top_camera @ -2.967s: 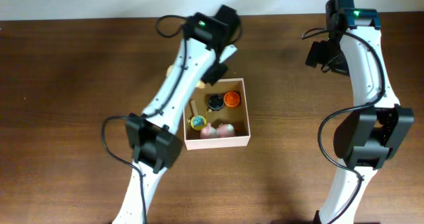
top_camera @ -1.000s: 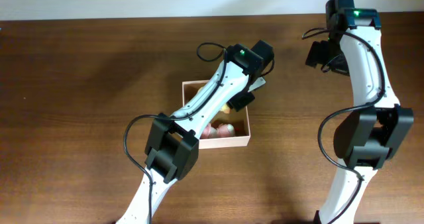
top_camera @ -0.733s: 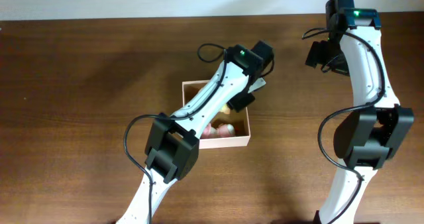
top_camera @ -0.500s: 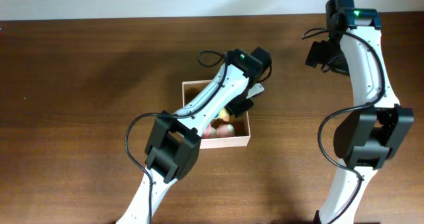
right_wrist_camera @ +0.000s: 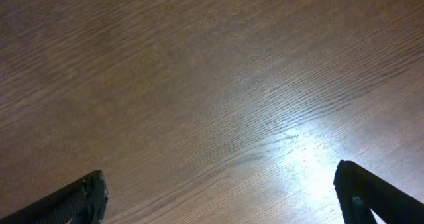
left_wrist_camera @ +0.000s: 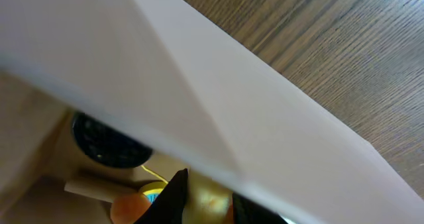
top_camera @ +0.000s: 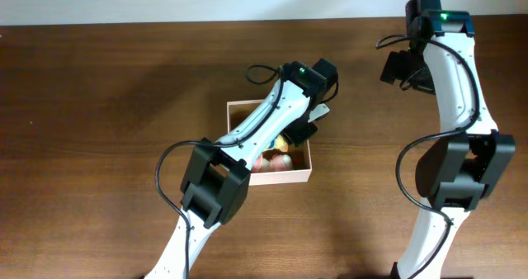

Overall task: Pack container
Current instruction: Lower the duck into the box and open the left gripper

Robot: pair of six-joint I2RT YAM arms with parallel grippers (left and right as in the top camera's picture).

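My left arm (top_camera: pixel 261 130) and right arm (top_camera: pixel 456 73) are smooth white shells broken by bulky black joint housings (top_camera: pixel 213 192). A small green light (top_camera: pixel 445 17) glows on the black block at the far end of each. Thin black cables (top_camera: pixel 399 170) loop loosely outside the joints. My right gripper (right_wrist_camera: pixel 225 201) ends in dark, matte fingertips (right_wrist_camera: pixel 83 196) with rounded corners.

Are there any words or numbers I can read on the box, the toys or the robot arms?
No text can be read in any view.
container: plain walls, no print.
black round toy: too blurred to make out any marks.
yellow toy in the left hand: blurred, nothing readable.
left arm and right arm: a green light on each, no lettering visible.
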